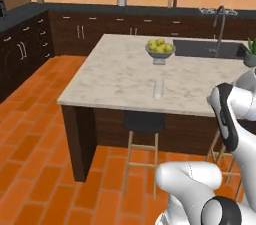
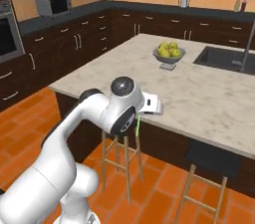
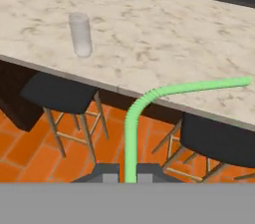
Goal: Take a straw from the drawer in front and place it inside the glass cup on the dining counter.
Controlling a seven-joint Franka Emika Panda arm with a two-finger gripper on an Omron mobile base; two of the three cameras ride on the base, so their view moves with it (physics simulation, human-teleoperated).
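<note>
My gripper (image 3: 128,174) is shut on the thin green straw (image 3: 149,96), which rises between the fingertips and bends off to the right at its tip. In the right base view the straw (image 2: 137,126) hangs just below my hand at the near edge of the dining counter (image 2: 209,93). The clear glass cup (image 3: 80,34) stands upright on the pale marble dining counter (image 3: 164,34), ahead and to the left of the straw, close to the near edge. From the left base the glass cup (image 1: 158,89) shows near the front of the dining counter (image 1: 115,74). The drawer is out of view.
A bowl of green fruit (image 1: 160,49) sits mid-counter beside the sink (image 1: 207,49) and faucet (image 1: 219,29). Dark stools (image 3: 60,93) (image 3: 219,141) are tucked under the counter's near edge below my hand. A potted plant (image 1: 250,51) stands at the far right.
</note>
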